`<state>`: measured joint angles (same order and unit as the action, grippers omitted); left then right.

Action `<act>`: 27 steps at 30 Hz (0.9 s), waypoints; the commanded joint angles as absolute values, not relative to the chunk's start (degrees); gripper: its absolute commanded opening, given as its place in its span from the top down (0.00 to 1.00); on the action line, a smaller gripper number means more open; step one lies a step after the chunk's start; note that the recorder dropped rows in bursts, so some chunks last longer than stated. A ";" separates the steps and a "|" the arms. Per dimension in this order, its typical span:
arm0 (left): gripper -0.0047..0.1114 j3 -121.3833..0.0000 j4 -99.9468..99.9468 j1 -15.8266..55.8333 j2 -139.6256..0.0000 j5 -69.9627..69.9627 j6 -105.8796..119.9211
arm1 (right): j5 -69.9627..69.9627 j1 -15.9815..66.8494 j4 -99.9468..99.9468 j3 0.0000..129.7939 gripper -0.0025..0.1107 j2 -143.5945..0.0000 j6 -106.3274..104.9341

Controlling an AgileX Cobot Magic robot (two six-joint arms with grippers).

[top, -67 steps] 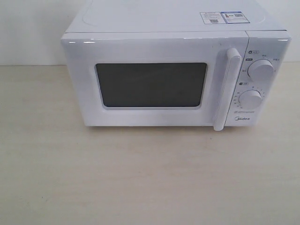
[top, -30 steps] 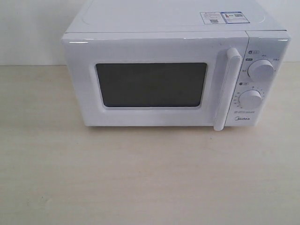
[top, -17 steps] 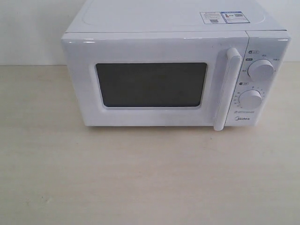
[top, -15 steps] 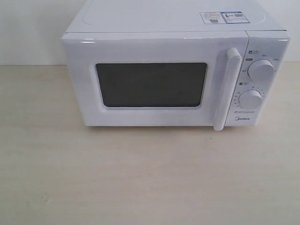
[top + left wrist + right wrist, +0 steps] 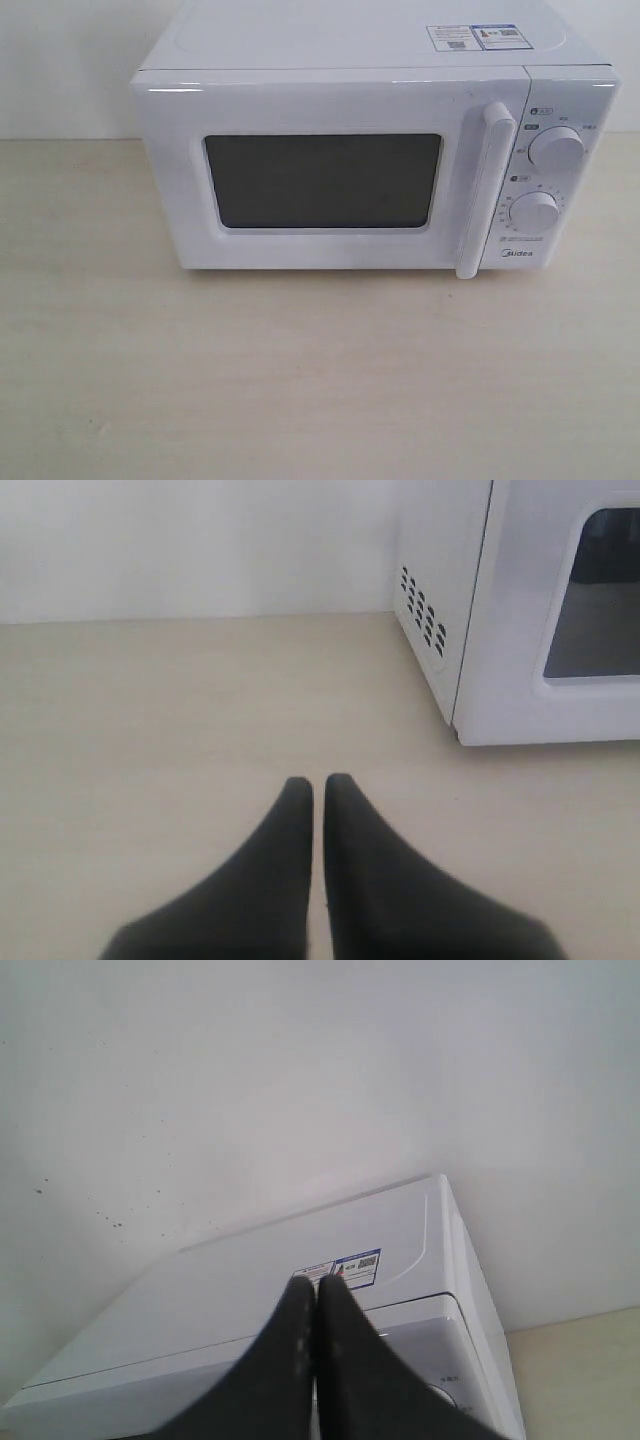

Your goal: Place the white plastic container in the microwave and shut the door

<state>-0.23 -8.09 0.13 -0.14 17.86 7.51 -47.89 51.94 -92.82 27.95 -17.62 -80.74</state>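
The white microwave (image 5: 375,150) stands at the back of the table with its door (image 5: 320,180) shut, dark window facing me and the long handle (image 5: 483,190) at the door's right edge. The white plastic container is not visible in any view. Neither gripper shows in the exterior view. In the left wrist view my left gripper (image 5: 318,782) is shut and empty above bare tabletop, well apart from the microwave's vented side (image 5: 425,610). In the right wrist view my right gripper (image 5: 318,1286) is shut and empty, raised in front of the microwave's top (image 5: 260,1290) near its stickers (image 5: 345,1268).
Two round dials (image 5: 557,150) sit on the microwave's right panel. A light wooden tabletop (image 5: 300,380) spreads in front of the microwave. A white wall (image 5: 250,1080) rises behind it.
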 commanded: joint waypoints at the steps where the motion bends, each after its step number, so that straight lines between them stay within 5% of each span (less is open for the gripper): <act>1: 0.92 0.00 -8.56 0.65 0.00 18.04 7.76 | -48.17 51.94 -92.62 27.88 0.98 -17.29 -80.88; 23: 0.92 0.00 -8.56 0.66 0.00 18.04 7.87 | -51.41 51.94 -92.85 27.88 0.98 -16.56 -82.39; 27: 0.92 0.00 -8.56 0.66 0.00 18.04 7.76 | -45.39 46.11 -97.87 27.69 0.98 -14.04 -78.74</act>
<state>-0.23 -8.09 0.47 -0.14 18.00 7.55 -49.65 50.19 -94.02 27.95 -15.88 -80.80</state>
